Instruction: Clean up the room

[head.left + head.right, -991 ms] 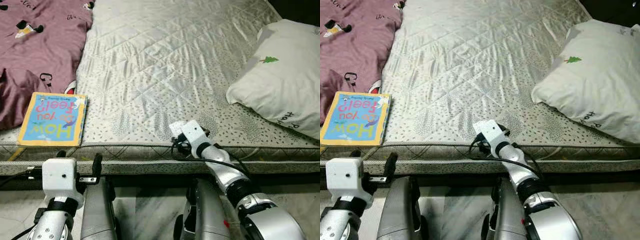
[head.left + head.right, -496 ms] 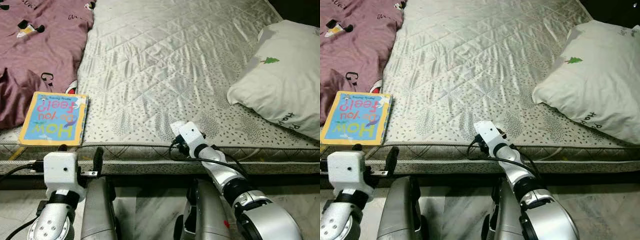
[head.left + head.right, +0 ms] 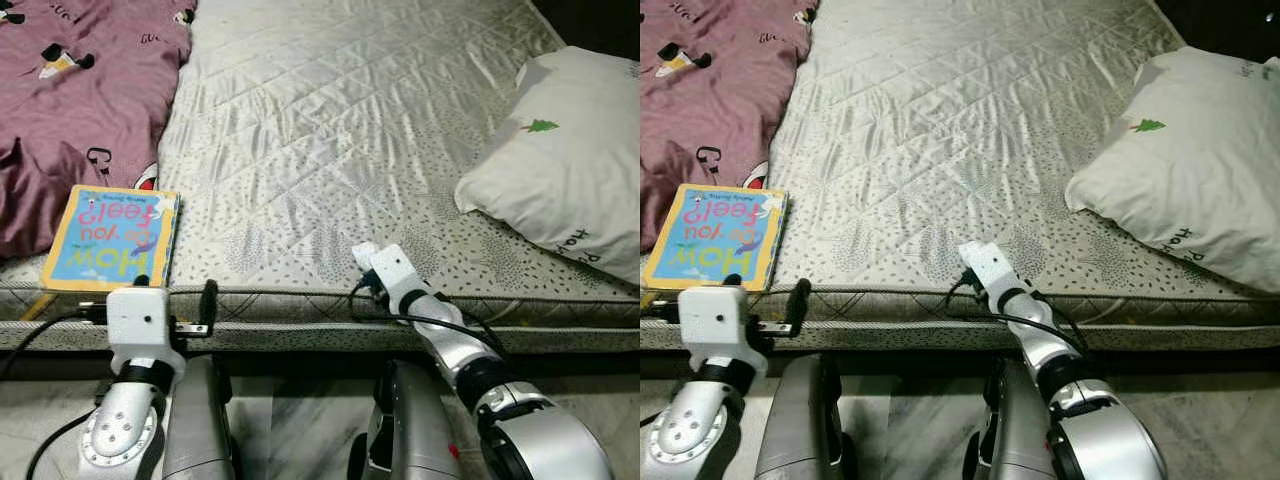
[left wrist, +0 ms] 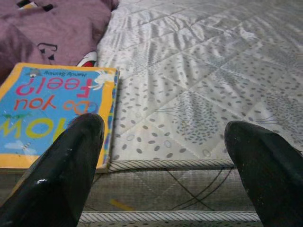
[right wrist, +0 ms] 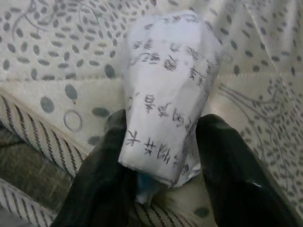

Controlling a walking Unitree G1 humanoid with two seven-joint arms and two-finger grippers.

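Right hand (image 5: 163,156) clamps crumpled white printed paper (image 5: 165,94) above bed edge; left hand (image 4: 163,165), spread empty, has moved toward colourful picture book (image 3: 112,237).

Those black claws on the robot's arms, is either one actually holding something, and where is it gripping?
The right gripper pinches a white printed paper packet at its near end. The left gripper is open, holding nothing.

The left gripper (image 3: 170,300) is edging closer to the book (image 3: 112,238) at the bed's edge. The right gripper (image 5: 163,142) is shifting slightly rightward, gripping the paper (image 5: 165,90)
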